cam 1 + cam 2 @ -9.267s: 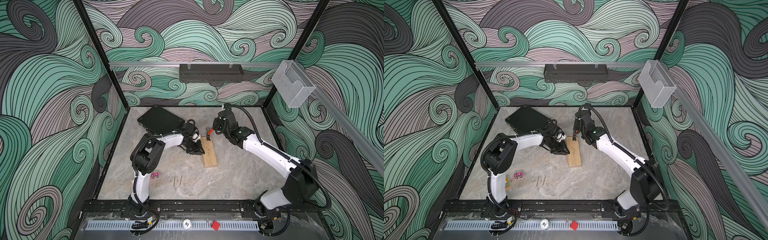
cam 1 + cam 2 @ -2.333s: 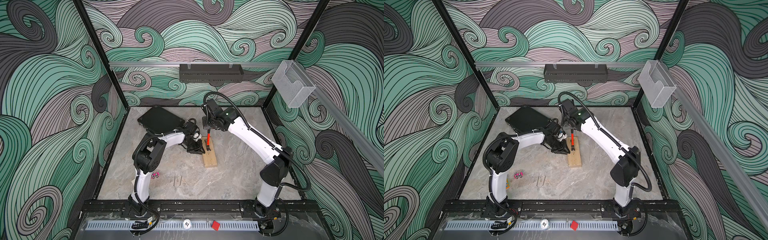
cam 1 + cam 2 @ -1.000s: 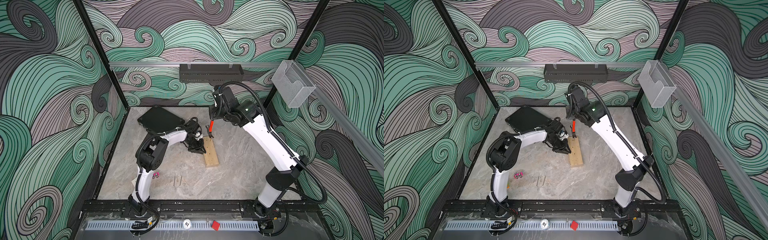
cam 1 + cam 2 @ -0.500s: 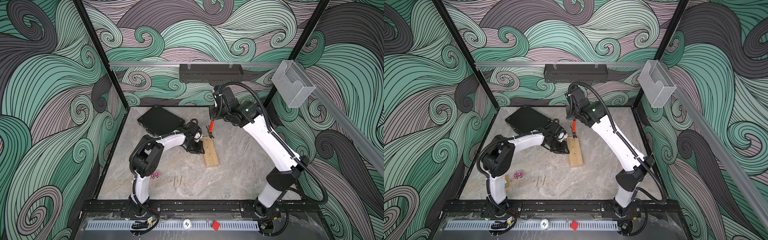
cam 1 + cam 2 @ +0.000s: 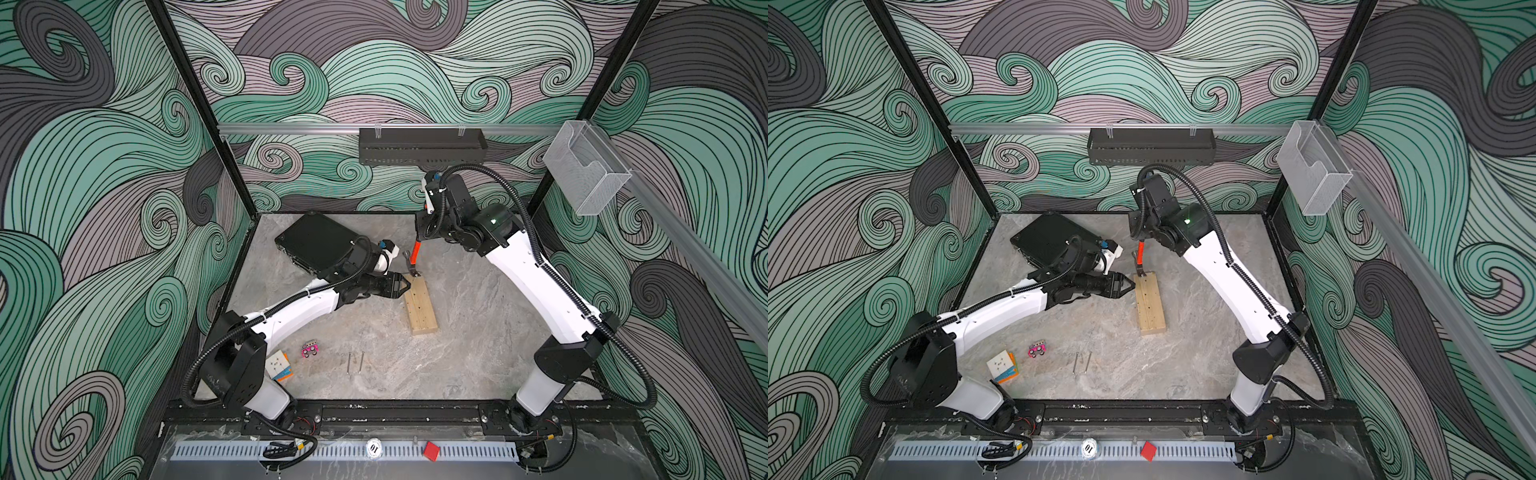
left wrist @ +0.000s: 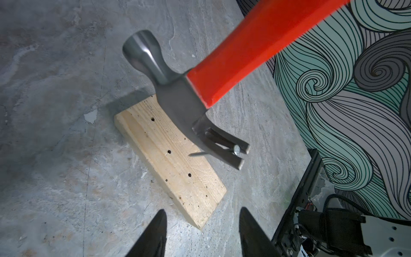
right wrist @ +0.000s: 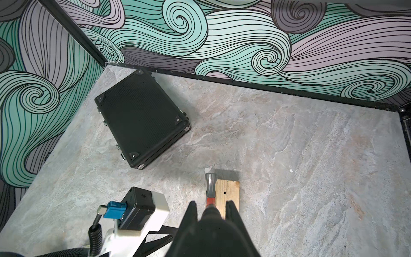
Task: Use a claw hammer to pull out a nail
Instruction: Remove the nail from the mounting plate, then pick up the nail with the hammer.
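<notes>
the right gripper (image 7: 211, 203) is clamped on the black handle of the claw hammer (image 6: 178, 95), a tool with a grey steel curved-claw head and an orange neck. the head hangs below this gripper, just above one end of the pale wooden block (image 6: 169, 160). a thin steel nail (image 6: 213, 151) sits wedged in the claw slot, its tip clear of the wood. the left gripper (image 6: 202, 210) stands with jaws apart, the block just ahead of it. judgement: the hammer is rigid and head-heavy. a grip high on the handle gives leverage but lets the head swing. the smooth nail may slip out.
</notes>
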Robot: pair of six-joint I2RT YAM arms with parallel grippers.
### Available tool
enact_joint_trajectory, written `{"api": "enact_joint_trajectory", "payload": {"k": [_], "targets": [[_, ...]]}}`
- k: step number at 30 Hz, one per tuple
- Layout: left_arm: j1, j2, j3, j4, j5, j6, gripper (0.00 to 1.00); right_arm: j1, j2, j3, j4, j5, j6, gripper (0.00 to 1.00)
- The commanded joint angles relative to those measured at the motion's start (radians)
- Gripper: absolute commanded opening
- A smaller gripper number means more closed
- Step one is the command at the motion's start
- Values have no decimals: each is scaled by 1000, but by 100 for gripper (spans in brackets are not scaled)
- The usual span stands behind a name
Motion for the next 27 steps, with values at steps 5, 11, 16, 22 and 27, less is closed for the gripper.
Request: {"api": "enact_joint_trajectory", "payload": {"k": [5, 11, 16, 22, 27], "targets": [[-12, -38, -16, 115, -41, 84, 52, 0, -80, 23, 70, -72, 30, 0], [-31, -37, -46, 179, -13, 137, 52, 0, -97, 29, 70, -115, 44, 0], [-34, -47, -74, 212, -21, 159, 52, 0, -110, 32, 71, -142, 52, 0], [-34, -58, -70, 207, -23, 179, 46, 0, -125, 29, 70, -133, 59, 0], [-35, -70, -73, 196, -22, 176, 34, -3, -128, 26, 70, -109, 58, 0]]}}
